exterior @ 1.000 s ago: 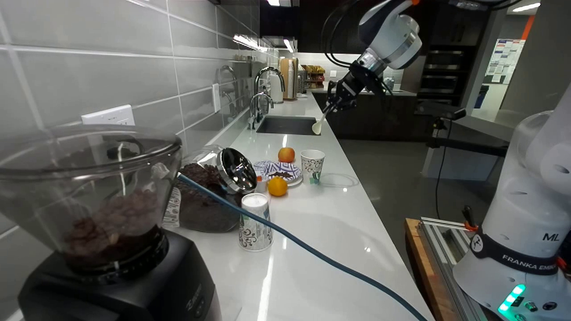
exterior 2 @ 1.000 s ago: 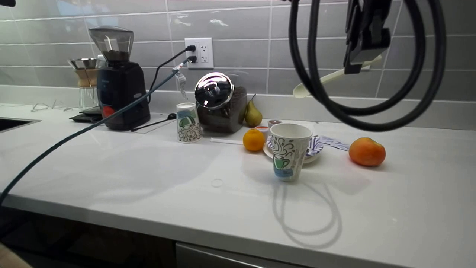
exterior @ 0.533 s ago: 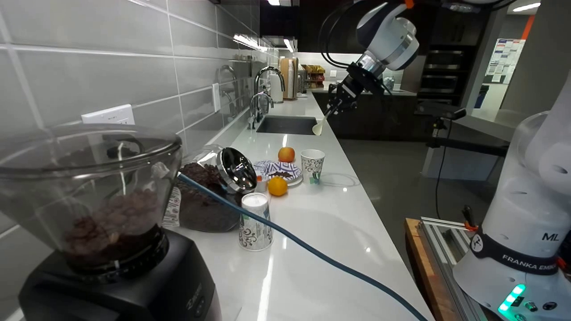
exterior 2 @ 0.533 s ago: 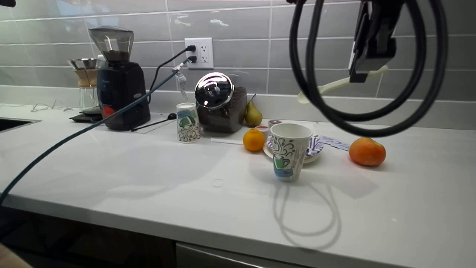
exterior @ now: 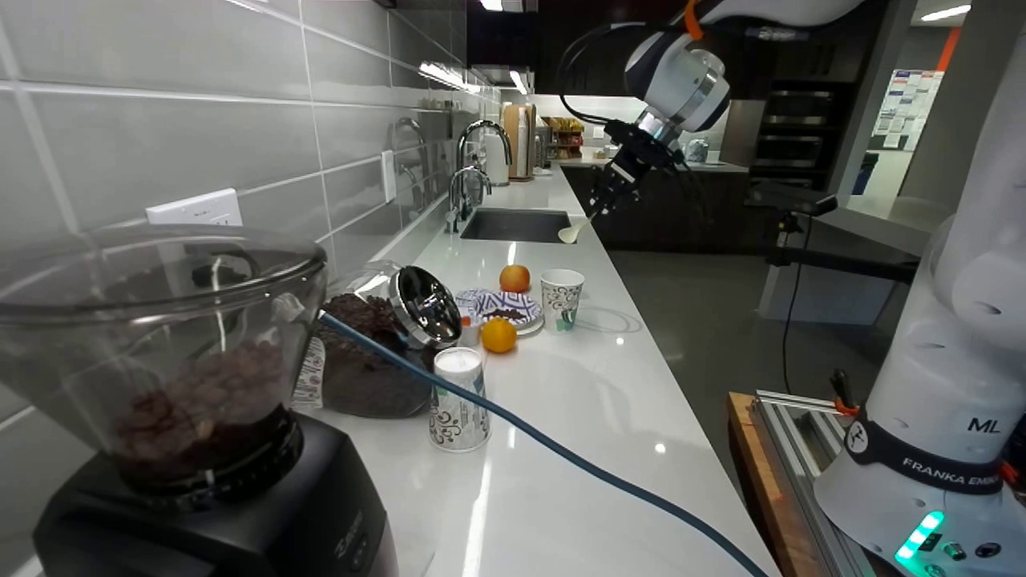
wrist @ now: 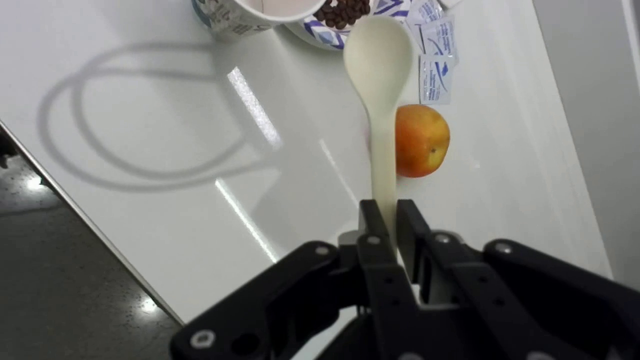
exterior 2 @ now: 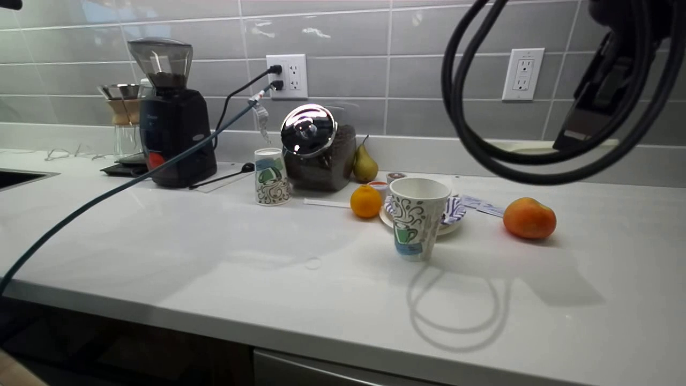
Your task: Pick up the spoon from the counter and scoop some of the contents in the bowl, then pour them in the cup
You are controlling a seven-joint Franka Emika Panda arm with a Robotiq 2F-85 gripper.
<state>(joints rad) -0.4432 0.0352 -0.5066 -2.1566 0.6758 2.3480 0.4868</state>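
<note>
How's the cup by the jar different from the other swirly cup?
The upside-down cup by the jar hides its mouth; the upright cup shows it. The upside-down cup widens downward; the upright cup narrows. The upside-down cup has blue up high; the upright cup, down low. Both are white with swirls and some green.

1. The white cup (exterior 2: 419,220), printed with dark swirls, stands upright.
2. The bowl (wrist: 324,36), white with blue-violet patterning, sits just beside the cup, dark-brown beans (wrist: 342,14) in it.
3. The cream-coloured spoon (wrist: 383,125) is held in the air, apart from the cup.
</note>
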